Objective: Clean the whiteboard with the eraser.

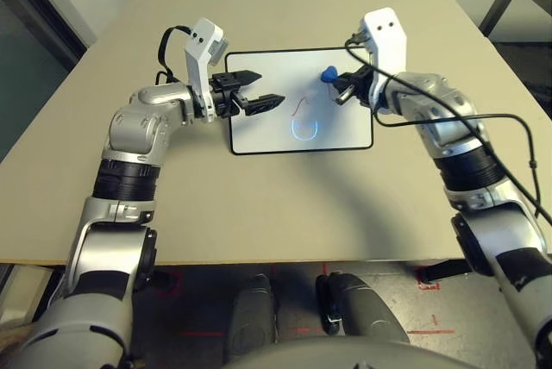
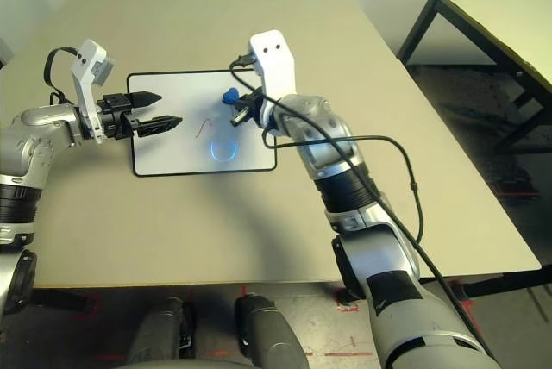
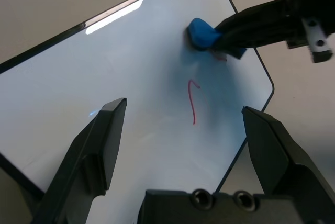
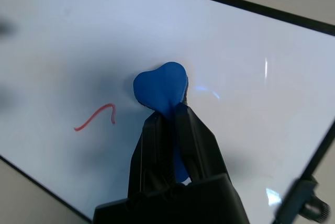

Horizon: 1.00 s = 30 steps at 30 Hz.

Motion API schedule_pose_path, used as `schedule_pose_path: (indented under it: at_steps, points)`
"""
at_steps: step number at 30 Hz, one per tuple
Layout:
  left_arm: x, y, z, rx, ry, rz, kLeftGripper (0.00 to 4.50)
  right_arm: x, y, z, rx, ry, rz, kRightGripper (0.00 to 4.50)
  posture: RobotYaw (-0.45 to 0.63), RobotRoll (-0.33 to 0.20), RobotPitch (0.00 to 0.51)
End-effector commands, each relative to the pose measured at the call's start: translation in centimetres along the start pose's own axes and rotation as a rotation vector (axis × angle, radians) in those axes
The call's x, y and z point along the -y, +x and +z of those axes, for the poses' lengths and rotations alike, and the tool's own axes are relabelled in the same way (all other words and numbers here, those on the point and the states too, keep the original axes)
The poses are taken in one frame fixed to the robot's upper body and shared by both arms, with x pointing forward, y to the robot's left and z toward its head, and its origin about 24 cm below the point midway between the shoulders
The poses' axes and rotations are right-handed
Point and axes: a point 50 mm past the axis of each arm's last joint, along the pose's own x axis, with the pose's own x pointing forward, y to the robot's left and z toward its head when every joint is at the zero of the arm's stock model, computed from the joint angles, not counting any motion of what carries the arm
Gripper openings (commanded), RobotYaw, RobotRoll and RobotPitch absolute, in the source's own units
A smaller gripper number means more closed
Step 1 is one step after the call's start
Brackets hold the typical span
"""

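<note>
Two hands hover over the whiteboard (image 1: pixel 259 132), which lies flat on your tan tabletop (image 1: pixel 285 214). Your right hand (image 1: pixel 338 86) has its fingers pinched tight on the eraser (image 4: pixel 159 85), with the blue block's free end held above the board near its far right part, just beyond a short red stroke (image 4: pixel 95 116). Your left hand (image 1: pixel 259 91) hangs above the board's left side with its fingers (image 3: pixel 91 150) spread wide, gripping nothing. A blue curved reflection of light (like a smile) sits nearer you.
</note>
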Motion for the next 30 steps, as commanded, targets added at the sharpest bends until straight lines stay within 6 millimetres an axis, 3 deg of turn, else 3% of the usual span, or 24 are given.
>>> schedule_pose_path:
  at_steps: [1,9,17,21,24,30]
  points:
    - [0.5,-0.2,-0.3,-0.018,-0.008,-0.015,4.50,-0.4,0.8,-1.8,-0.069,0.025,0.011,0.10,0.01,0.000,0.097]
    - [0.7,-0.3,-0.6,-0.026,-0.013,-0.017,4.50,-0.9,0.8,-2.3,-0.093,0.038,0.031,0.08,0.01,0.000,0.087]
    - [0.7,0.1,-0.7,-0.025,-0.015,-0.030,4.50,1.6,0.0,0.0,-0.030,0.036,-0.062,0.06,-0.01,0.000,0.090]
    - [0.7,0.3,-0.7,-0.023,-0.015,-0.034,4.50,2.1,-0.2,0.1,-0.030,0.040,-0.081,0.06,-0.01,0.000,0.091]
    - [0.7,0.4,-0.7,-0.017,-0.015,-0.036,4.50,1.6,0.0,-0.5,-0.046,0.052,-0.067,0.06,-0.01,0.000,0.092]
    - [0.6,0.4,-0.6,-0.018,-0.015,-0.038,4.50,-1.2,0.4,-2.8,-0.109,0.088,0.016,0.06,0.00,0.000,0.098]
